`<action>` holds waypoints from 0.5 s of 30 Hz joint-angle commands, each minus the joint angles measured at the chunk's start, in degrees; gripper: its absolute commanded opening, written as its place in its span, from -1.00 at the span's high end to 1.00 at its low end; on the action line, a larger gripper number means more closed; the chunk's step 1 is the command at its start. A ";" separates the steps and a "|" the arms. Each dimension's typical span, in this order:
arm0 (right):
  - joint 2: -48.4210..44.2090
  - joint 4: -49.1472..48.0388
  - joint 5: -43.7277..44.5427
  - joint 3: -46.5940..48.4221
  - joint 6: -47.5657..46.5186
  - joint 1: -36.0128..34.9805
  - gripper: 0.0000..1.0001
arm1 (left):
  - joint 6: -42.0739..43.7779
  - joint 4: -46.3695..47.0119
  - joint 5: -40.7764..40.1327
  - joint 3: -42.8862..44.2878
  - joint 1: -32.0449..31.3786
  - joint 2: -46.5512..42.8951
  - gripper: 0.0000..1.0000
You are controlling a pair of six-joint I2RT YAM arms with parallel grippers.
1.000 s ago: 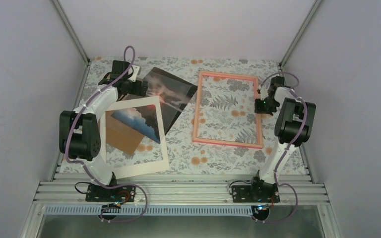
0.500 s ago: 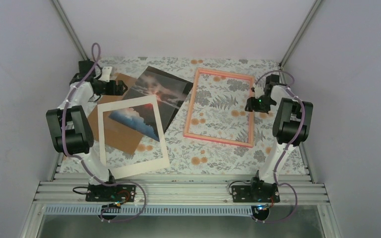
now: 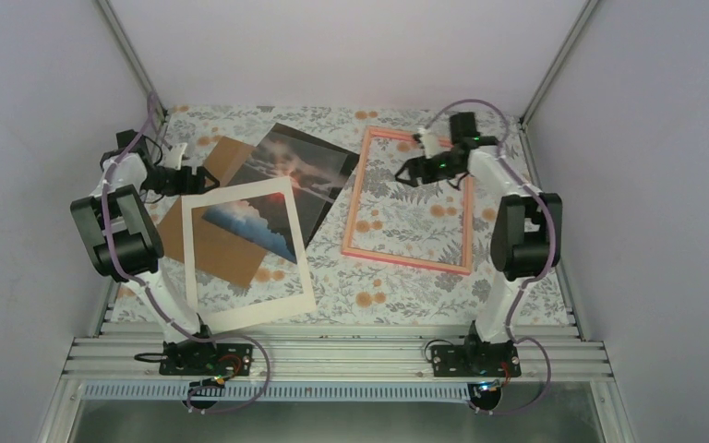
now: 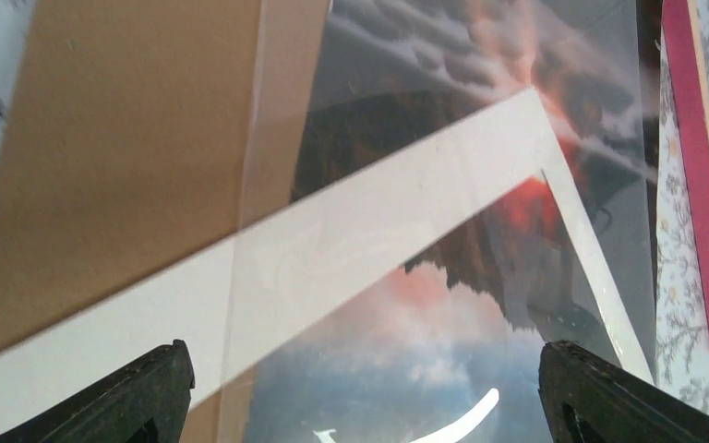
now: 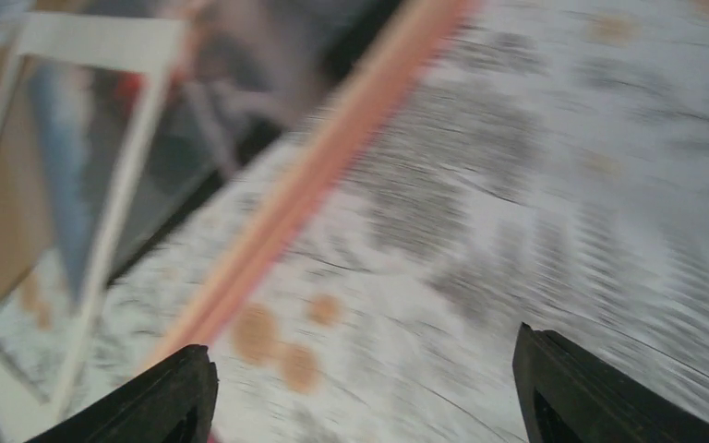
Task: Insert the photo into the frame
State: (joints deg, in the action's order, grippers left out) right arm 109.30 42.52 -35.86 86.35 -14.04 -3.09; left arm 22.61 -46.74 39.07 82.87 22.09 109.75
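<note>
Photo [image 3: 312, 168] is lying flat at the far middle of the table, seen from above, one end tucked under the mat [image 3: 249, 310] and just beside the frame [image 3: 357, 191], which we judge is lying flat to receive it. The left claw [image 3: 201, 175] is hovering by the board [image 3: 224, 155] and the right claw [image 3: 408, 173] over the frame's far end. Through the left wrist we are seeing that claw spread wide and empty above the mat crossing the photo, likely lining up to free it. The blurred right wrist view is showing the right claw gaping, gripping nothing, above the frame's rail.
</note>
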 commanded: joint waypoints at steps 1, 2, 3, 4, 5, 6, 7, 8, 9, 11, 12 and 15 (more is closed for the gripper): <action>0.43 -5.21 -10.91 0.03 6.73 -9.49 -0.62 | 4.59 -4.00 2.60 -2.09 1.87 1.13 -0.85; 1.29 -5.95 -11.96 0.31 8.26 -11.61 -0.66 | 4.94 -4.21 2.78 -2.28 2.29 1.35 -0.85; 1.95 -6.68 -12.84 0.43 10.02 -13.54 -0.70 | 5.54 -4.68 2.91 -2.35 2.56 1.67 -0.85; 2.63 -7.70 -14.08 0.44 11.79 -15.31 -0.72 | 6.12 -5.38 2.94 -2.24 2.73 2.01 -0.85; 3.34 -8.92 -15.18 0.26 13.59 -16.83 -0.73 | 6.66 -5.72 3.08 -2.39 2.82 2.28 -0.84; 3.86 -10.49 -15.57 -0.12 16.27 -18.33 -0.73 | 7.15 -6.07 3.07 -2.49 2.87 2.60 -0.84; 4.54 -12.42 -15.42 -0.37 19.21 -19.65 -0.73 | 7.45 -6.16 2.77 -2.54 2.92 2.84 -0.84; 5.45 -13.61 -15.12 -0.33 21.91 -20.80 -0.73 | 7.71 -6.12 2.62 -2.58 3.08 3.13 -0.82; 6.52 -14.57 -14.85 -0.10 24.53 -22.14 -0.73 | 7.87 -5.93 2.52 -2.50 3.17 3.44 -0.81; 8.87 -15.89 -14.35 0.85 29.06 -23.92 -0.74 | 7.88 -5.57 2.27 -2.18 3.63 4.23 -0.80; 9.77 -16.62 -14.22 1.18 29.92 -24.83 -0.74 | 7.88 -5.56 2.10 -1.74 3.66 4.95 -0.80; 11.76 -18.88 -13.27 1.63 32.24 -26.87 -0.74 | 7.90 -5.84 2.02 -0.34 3.75 6.81 -0.79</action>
State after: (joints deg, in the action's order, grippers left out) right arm 118.32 28.67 -48.40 86.48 10.02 -27.88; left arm 28.75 -51.96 40.14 80.77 25.19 114.39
